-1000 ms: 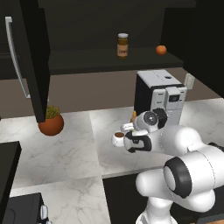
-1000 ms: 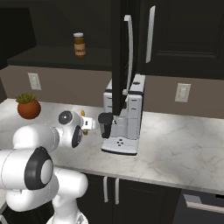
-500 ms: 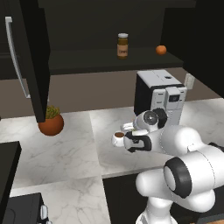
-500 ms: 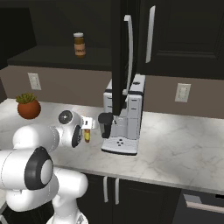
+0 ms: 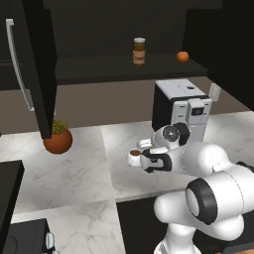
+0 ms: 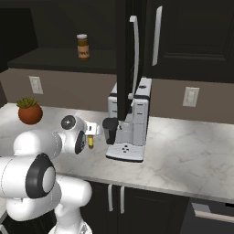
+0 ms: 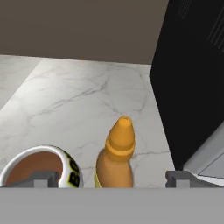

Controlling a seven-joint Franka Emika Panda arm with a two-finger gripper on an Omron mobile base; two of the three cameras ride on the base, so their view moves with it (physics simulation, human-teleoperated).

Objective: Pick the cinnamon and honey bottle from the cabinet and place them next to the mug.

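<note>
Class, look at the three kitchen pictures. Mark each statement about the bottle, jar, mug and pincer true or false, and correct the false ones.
1. The slim amber honey bottle with the orange nozzle stands on the marble counter beside the small white mug. True.
2. The short brown cinnamon jar sits next to the mug. False: it is on the dark cabinet shelf.
3. The pincer is clamped on the bottle. False: its fingers stand wide apart either side.
4. A small orange fruit lies on the shelf. True.
</note>
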